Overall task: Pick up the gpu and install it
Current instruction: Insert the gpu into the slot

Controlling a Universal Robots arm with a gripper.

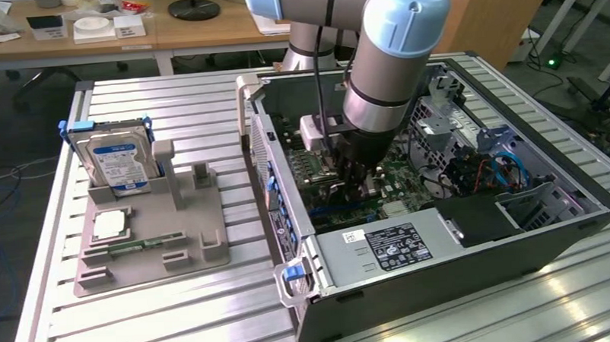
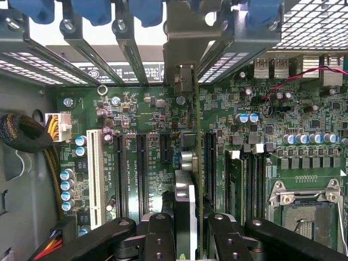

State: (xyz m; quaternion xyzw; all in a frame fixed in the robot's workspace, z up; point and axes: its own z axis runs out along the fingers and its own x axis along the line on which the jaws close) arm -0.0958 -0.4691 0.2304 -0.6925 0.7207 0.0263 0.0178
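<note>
Pincer: your gripper [image 2: 187, 239] sits closest to the wrist lens, its black fingers [image 2: 157, 239] clamped on either side of the gpu [image 2: 185, 201], so you are holding the card edge-on.
Computer case: in the exterior view you see the open case [image 1: 471, 256] lying on its side on the slatted table [image 1: 137, 314], and your arm [image 1: 383, 84] reaches down into it, with the pincer deep among the boards.
Motherboard: the green motherboard [image 2: 136, 114] spreads out just beyond your fingertips, its black expansion slots [image 2: 142, 168] running parallel to the held card on one side of it.
Gpu: the card stands on edge between your fingers, thin and upright over the board, its silver bracket [image 2: 185, 65] at the end far from the pincer, up against the case's rear slot openings. You cannot tell whether its lower edge is seated in a slot.
Memory stick: a stick [image 2: 235, 185] stands in its slot just beside the card, on the side away from the black slots.
Parts holder: the grey holder [image 1: 149, 230] lies well apart from your pincer, outside the case, at the exterior view's left.
Hard drive: a drive [image 1: 122, 166] with a blue-white label stands upright in that holder.
</note>
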